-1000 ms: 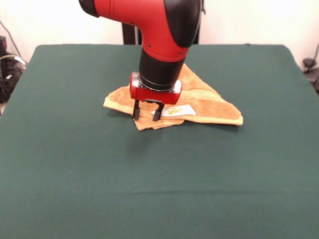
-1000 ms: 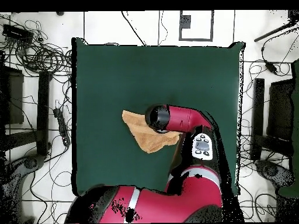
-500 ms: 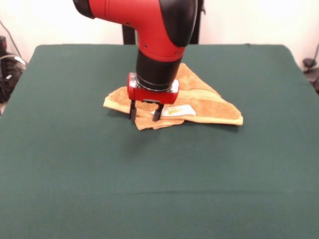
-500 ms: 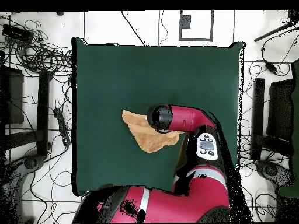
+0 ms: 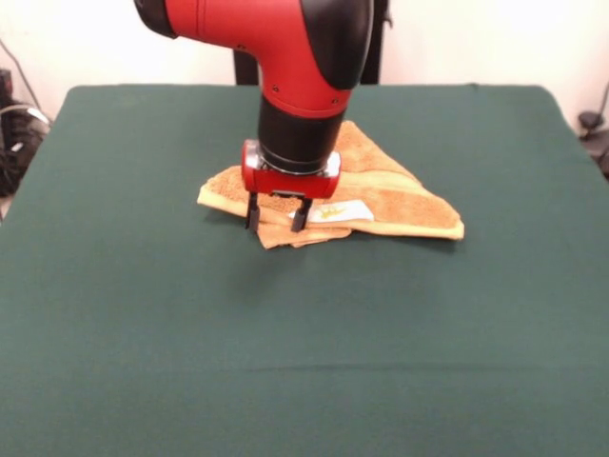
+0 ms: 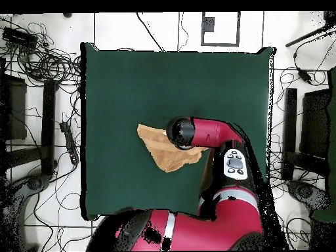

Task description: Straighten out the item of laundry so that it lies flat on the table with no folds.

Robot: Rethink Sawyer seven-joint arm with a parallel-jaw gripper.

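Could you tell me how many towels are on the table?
1. The towel lies folded near the table's middle, under the open gripper. The arm hides part of it, but no second towel shows.

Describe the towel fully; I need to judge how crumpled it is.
The orange-tan terry towel lies folded into a rough triangle near the middle of the green table, layers overlapping, a paler band across it and a white label on top. The open gripper stands over its near-left edge; contact is unclear.

Front camera low across table (image 5: 143, 362), overhead straight down, both sharing it
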